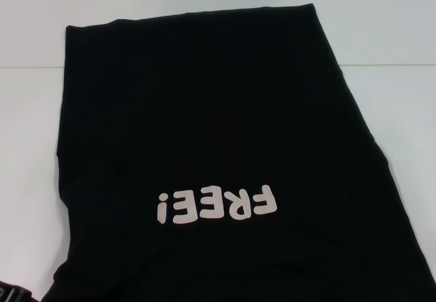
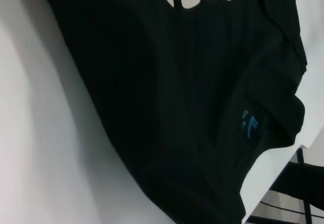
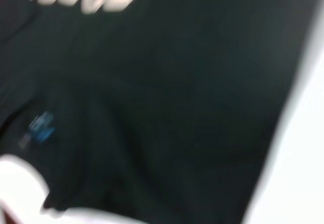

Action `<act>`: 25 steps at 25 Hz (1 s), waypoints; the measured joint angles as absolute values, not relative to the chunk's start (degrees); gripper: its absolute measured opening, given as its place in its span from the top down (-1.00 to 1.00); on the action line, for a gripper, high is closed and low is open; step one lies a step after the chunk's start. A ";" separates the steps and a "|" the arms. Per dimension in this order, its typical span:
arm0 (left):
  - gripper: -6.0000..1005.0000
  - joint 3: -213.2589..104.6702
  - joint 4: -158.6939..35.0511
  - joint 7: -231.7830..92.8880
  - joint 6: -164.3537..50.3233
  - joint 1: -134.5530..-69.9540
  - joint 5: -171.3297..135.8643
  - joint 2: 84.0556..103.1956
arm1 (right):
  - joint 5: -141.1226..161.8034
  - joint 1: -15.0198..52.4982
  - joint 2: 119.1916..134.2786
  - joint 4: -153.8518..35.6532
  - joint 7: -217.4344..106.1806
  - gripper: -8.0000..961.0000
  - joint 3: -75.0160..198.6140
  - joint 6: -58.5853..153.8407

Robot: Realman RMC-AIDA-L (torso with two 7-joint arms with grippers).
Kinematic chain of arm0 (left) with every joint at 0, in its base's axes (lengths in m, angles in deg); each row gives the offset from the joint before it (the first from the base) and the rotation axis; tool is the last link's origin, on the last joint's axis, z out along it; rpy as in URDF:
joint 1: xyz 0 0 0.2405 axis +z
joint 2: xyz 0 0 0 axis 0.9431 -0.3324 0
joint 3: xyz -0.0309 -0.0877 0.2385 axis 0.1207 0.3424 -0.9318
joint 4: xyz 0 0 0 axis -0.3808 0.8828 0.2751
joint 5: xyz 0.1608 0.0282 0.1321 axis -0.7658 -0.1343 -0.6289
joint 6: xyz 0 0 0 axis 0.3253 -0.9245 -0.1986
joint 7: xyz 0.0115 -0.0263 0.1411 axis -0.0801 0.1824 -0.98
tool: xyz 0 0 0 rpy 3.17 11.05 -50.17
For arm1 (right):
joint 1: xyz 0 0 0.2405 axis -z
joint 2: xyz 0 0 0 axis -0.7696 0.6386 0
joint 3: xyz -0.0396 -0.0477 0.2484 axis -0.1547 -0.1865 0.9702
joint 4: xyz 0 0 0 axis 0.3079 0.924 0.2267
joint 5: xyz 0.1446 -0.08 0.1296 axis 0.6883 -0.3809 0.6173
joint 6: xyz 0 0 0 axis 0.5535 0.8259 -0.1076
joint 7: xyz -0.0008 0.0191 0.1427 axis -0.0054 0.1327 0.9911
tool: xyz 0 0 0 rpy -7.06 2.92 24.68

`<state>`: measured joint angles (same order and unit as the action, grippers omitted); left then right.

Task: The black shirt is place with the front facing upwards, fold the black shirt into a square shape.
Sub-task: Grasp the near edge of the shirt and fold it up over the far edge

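White, smooth tabletop [image 1: 34,145] fills the background, and one large black soft cloth T-shirt [image 1: 218,125] is spread across most of it. The shirt is laid front upward, its body spread out at full width so that a long, roughly rectangular panel is formed, narrower at the far end and wider toward the robot. One line of chunky white rounded lettering [image 1: 216,206] is printed on the front and is seen upside down from the head view, reading "FREE!". One small blue neck label [image 2: 249,124] is seen in the left wrist view near the collar, where the cloth is gathered into soft folds; the same label is seen blurred in the right wrist view [image 3: 39,128]. The fabric is matte, with faint fine ribbing. Neither the left nor the right gripper is seen clearly in any view, so their opening cannot be told.
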<state>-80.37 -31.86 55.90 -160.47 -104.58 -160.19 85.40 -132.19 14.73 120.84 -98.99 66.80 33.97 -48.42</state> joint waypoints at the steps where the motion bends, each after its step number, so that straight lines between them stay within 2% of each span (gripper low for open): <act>1: 0.92 -80.36 -31.86 55.90 -160.27 -104.58 -160.13 85.43 | -132.19 14.66 120.82 -99.54 68.16 0.71 34.08 -47.72; 6: 0.92 -79.62 -31.86 55.64 -159.86 -104.49 -159.83 85.46 | -132.29 13.49 121.05 -100.14 73.52 0.62 33.61 -48.42; 11: 0.92 -79.58 -31.85 55.39 -159.13 -104.48 -159.59 85.55 | -133.79 12.94 122.18 -100.18 74.03 0.53 31.45 -49.89; 16: 0.92 -79.59 -31.95 55.39 -158.45 -104.30 -159.17 85.73 | -134.07 13.63 122.60 -99.92 73.41 0.02 31.16 -49.57; 21: 0.92 -79.59 -31.94 55.38 -158.37 -104.34 -159.17 85.85 | -133.78 14.10 122.64 -99.69 73.16 -0.37 32.12 -49.17; 25: 0.92 -79.58 -31.94 55.39 -158.18 -104.42 -159.17 85.94 | -133.92 14.11 123.63 -99.42 73.11 -0.37 31.90 -48.63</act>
<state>-79.58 -31.94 55.39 -158.18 -104.42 -159.17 85.94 -133.92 14.11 123.63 -99.42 73.11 31.90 -48.63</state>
